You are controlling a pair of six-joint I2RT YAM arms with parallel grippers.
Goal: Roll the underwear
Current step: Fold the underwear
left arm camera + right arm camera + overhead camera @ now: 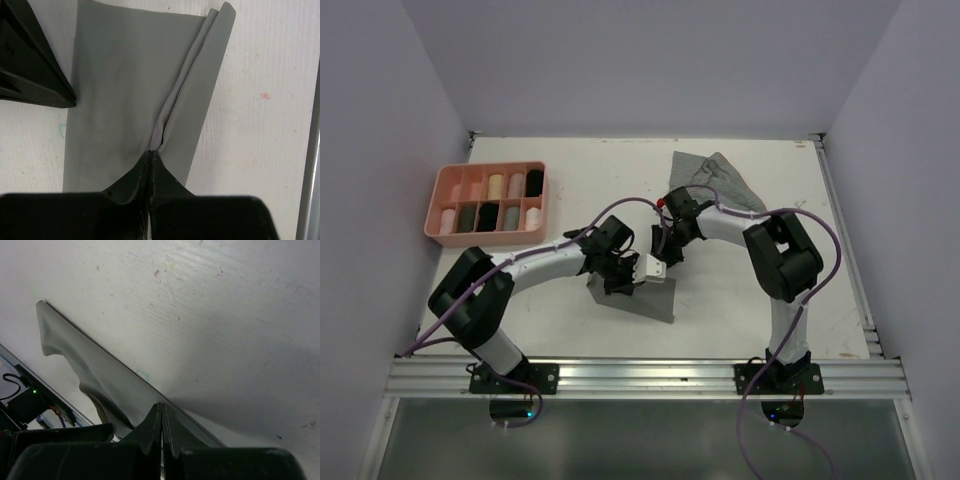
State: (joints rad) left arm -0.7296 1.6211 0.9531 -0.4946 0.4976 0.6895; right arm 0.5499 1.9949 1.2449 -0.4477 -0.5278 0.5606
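A plain grey underwear piece (652, 300) lies spread flat on the white table in front of the arms. My left gripper (619, 280) is shut on its near edge, pinching up a ridge of fabric (172, 107) that runs away from the fingertips (151, 153). My right gripper (665, 260) is shut on the opposite edge of the same piece (100, 371), its closed tips (162, 407) meeting the cloth. In the left wrist view the right gripper's dark fingers (30, 70) show at the upper left. More underwear (715, 178) lies in a crumpled grey heap at the back.
A pink compartment tray (440, 205) at the back left holds several rolled garments. The aluminium rail (640, 375) runs along the table's near edge. Purple cables (740, 212) loop over both arms.
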